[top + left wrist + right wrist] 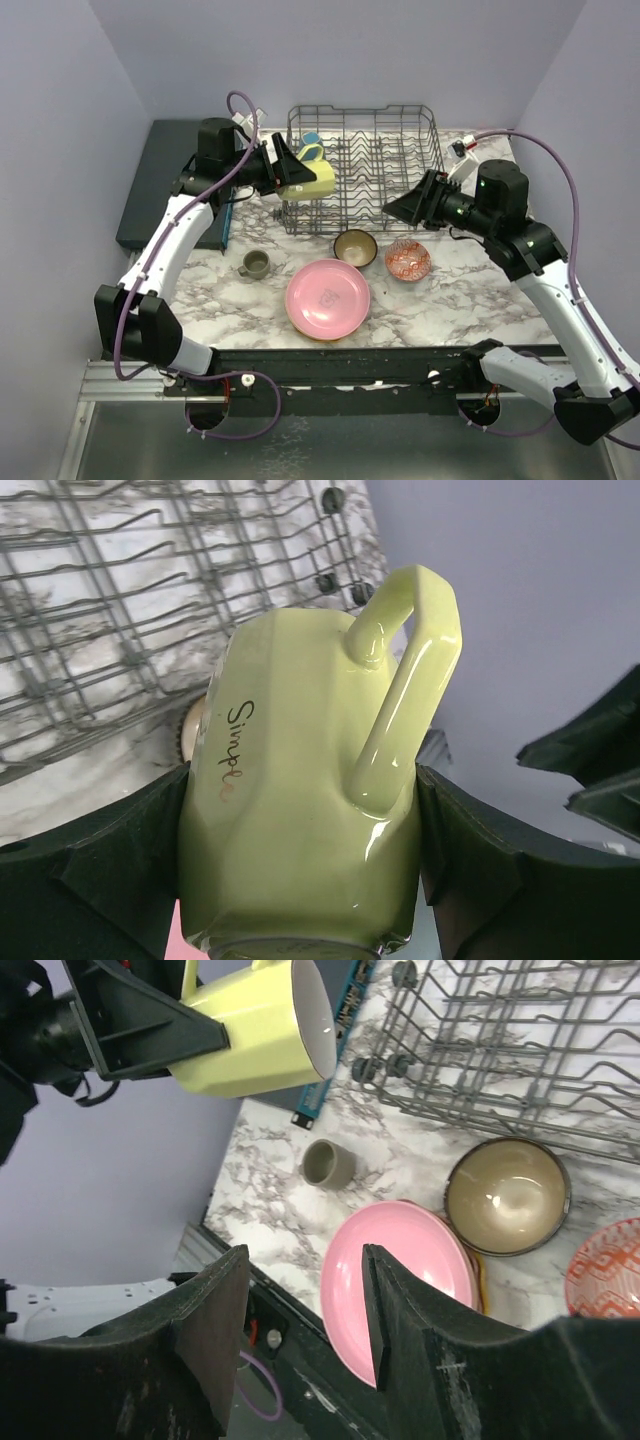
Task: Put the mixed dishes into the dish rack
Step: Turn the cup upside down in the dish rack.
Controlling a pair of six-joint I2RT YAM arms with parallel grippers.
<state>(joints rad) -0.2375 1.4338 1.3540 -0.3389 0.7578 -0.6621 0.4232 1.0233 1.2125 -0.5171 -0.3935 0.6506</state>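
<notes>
My left gripper (292,172) is shut on a yellow mug (315,180), held in the air on its side at the front left corner of the grey wire dish rack (400,150). In the left wrist view the mug (300,800) fills the space between both pads, handle up. A blue mug (311,143) sits inside the rack. My right gripper (405,208) hovers open and empty by the rack's front right edge. On the marble lie a pink plate (327,298), a brown bowl (355,247), a red-patterned bowl (408,259) and a grey-green mug (255,264).
A flat dark teal slab (165,185) lies left of the rack. Purple walls close in on both sides and the back. In the right wrist view an orange rim (480,1282) peeks out under the pink plate (400,1280), next to the brown bowl (507,1195).
</notes>
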